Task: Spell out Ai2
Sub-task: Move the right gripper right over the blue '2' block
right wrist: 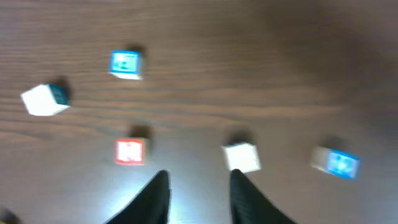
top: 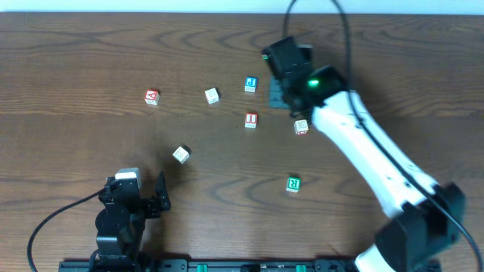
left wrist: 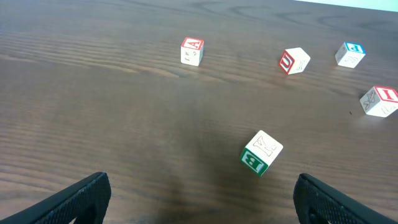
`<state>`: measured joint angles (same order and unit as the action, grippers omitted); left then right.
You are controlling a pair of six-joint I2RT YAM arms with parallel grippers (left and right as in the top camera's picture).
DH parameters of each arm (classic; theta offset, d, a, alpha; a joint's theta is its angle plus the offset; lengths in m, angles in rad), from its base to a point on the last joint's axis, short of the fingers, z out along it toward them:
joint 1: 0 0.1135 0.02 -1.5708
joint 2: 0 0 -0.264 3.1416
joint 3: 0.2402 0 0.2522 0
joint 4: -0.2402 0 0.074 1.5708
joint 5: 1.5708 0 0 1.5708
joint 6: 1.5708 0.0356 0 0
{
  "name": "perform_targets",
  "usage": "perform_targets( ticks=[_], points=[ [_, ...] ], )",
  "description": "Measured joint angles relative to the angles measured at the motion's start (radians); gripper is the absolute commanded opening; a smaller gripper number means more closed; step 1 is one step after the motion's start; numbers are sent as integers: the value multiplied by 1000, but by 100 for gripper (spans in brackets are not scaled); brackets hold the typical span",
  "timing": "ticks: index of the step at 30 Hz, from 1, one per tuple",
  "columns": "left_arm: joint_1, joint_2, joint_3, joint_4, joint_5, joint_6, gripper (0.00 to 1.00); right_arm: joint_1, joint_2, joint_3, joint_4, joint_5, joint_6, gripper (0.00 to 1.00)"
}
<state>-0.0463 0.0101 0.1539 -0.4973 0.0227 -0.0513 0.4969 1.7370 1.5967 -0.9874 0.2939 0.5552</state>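
Lab: wooden table (top: 68, 45), robot arms (top: 363, 143)

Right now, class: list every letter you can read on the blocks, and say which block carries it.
"A", red: far-left block
"U", red: tilted block
"I", red: right-edge block
"B", green: nearest block
Blue block: "P".
Right wrist view: all blurred.

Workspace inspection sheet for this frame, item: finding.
Surface: brown wood-grain table, no spills seen.
Job's things: seven small lettered cubes scattered, none aligned; red A cube and red I cube apart; no 2 readable.
Clutter: nothing seen.
Grippers: left gripper open, empty, near front edge; right gripper open, empty, above cubes.
Cables: black cable trails from left arm; second black cable loops over right arm.
Surroundings: pale strip beyond far edge; black rail at near edge.
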Motion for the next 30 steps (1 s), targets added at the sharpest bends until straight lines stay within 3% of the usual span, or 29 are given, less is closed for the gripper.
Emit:
perform_targets(
  ticks=[4, 10, 23, 30],
  points=[
    [0, 0, 0, 0, 0, 0, 95, -76, -24, 2, -124, 18, 24, 26],
    [0, 0, 0, 0, 0, 0, 95, -208, -24, -69, -135, 18, 68, 34],
    [0, 0, 0, 0, 0, 0, 95, -344, -101, -518, 154, -77, 72, 45],
    [0, 0, 0, 0, 0, 0, 95, -374, -117, -599, 248, -94, 51, 52]
  ],
)
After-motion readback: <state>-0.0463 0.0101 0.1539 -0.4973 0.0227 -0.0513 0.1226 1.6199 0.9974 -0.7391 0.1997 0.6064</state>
